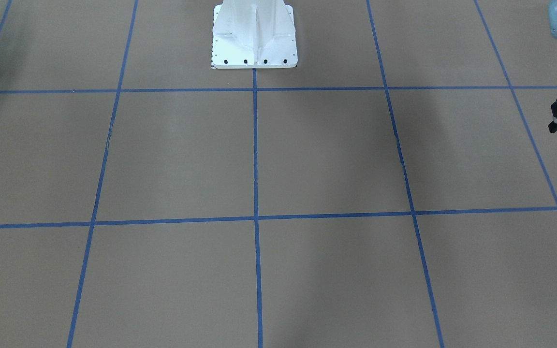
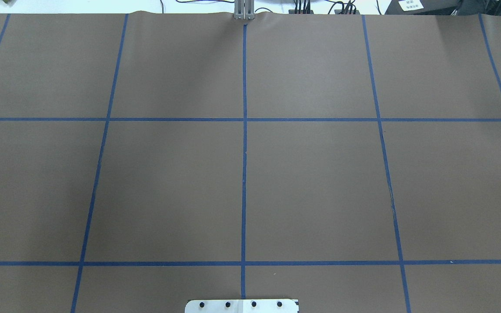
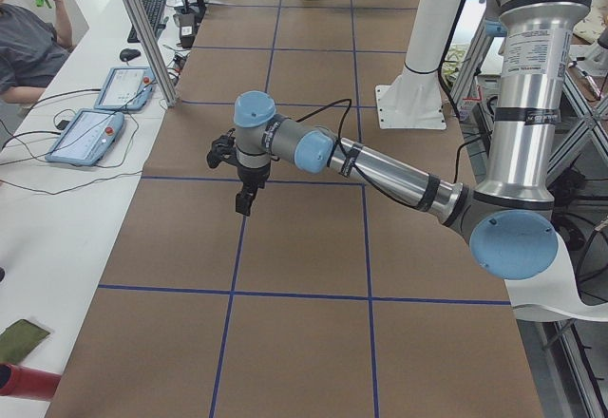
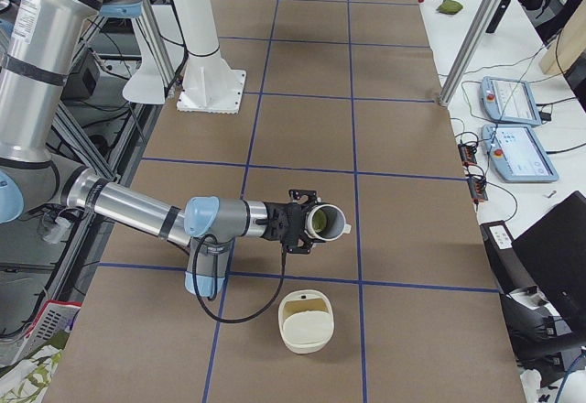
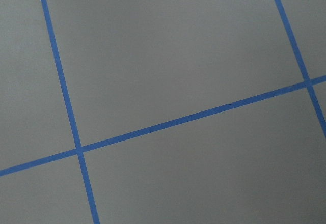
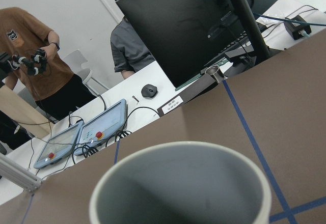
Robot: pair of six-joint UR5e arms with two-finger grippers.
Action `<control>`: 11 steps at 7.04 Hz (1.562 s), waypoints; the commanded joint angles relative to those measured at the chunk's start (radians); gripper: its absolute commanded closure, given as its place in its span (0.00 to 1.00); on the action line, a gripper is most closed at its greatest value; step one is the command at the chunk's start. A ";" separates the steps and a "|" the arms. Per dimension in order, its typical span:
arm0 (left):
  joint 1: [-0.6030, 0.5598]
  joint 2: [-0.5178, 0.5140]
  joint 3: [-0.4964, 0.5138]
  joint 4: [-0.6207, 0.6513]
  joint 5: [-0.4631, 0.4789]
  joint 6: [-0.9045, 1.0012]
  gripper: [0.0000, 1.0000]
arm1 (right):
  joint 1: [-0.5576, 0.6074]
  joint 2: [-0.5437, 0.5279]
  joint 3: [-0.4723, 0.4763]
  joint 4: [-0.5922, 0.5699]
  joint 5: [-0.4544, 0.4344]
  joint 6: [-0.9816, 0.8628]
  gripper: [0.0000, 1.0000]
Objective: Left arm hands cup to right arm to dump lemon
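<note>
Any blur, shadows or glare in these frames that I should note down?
Right wrist view: the cup sits so near the lens that its rim looks soft. Front-facing view: broad soft shadows lie across the table, with no glare. Overhead view: even light, no strong shadows. Left wrist view: even light, slightly grainy.

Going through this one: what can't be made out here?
Lemon: a faint yellowish blur inside the cup, too small in the right side view; the wrist view's bottom edge cuts it off.
Left gripper: cropped by the front view's edge.
Right gripper: grip visible only in the right side view.
Overhead: neither gripper in frame.
</note>
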 commanded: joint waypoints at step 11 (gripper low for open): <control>0.000 -0.011 -0.011 0.000 -0.006 -0.002 0.00 | 0.046 0.118 -0.399 0.536 -0.005 0.838 1.00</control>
